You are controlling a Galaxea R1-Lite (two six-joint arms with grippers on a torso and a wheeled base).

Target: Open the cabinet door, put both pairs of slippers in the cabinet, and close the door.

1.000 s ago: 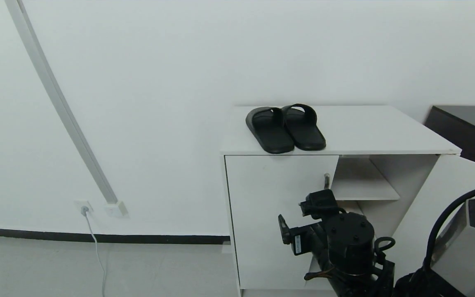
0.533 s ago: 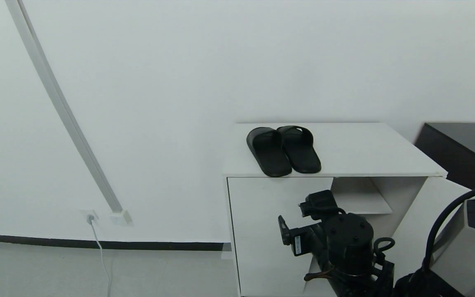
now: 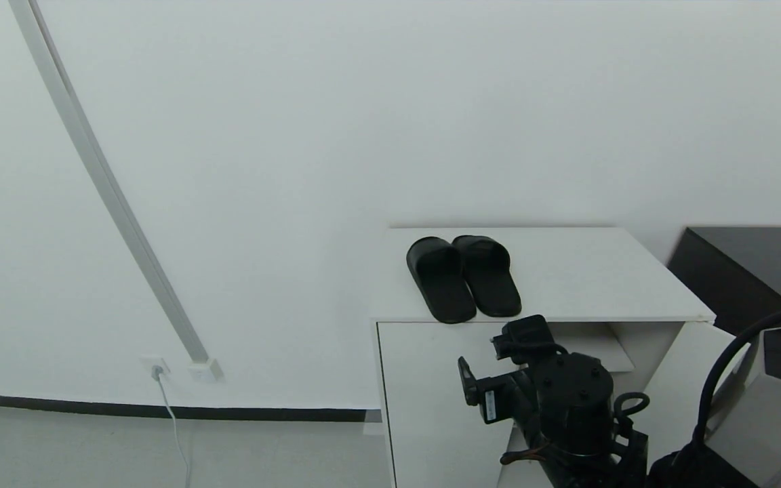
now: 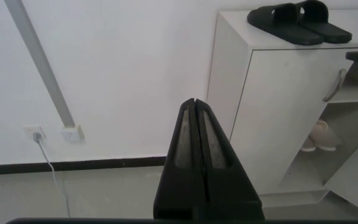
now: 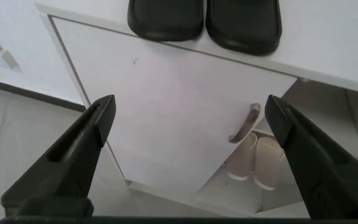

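A pair of black slippers [image 3: 464, 278] lies side by side on top of the white cabinet [image 3: 567, 285], near its left front edge; the same black pair [image 5: 204, 15] is close above my right gripper. A beige pair [image 5: 257, 162] stands on the cabinet's bottom shelf behind the open right door [image 3: 675, 379]. The left door [image 3: 431, 400] is closed and carries a metal handle [image 5: 244, 123]. My right gripper [image 5: 190, 106] is open in front of that left door, holding nothing. My left gripper [image 4: 195, 106] is shut and empty, farther back to the left of the cabinet.
A dark piece of furniture [image 3: 750, 271] stands right of the cabinet. On the wall to the left are a socket with a hanging cord [image 3: 156, 371] and a slanting conduit [image 3: 106, 183]. Bare floor [image 3: 160, 454] lies left of the cabinet.
The whole head picture has shifted downward, so the camera has moved. The black slippers stay where they were on the cabinet top, and the right arm keeps its place in the view.
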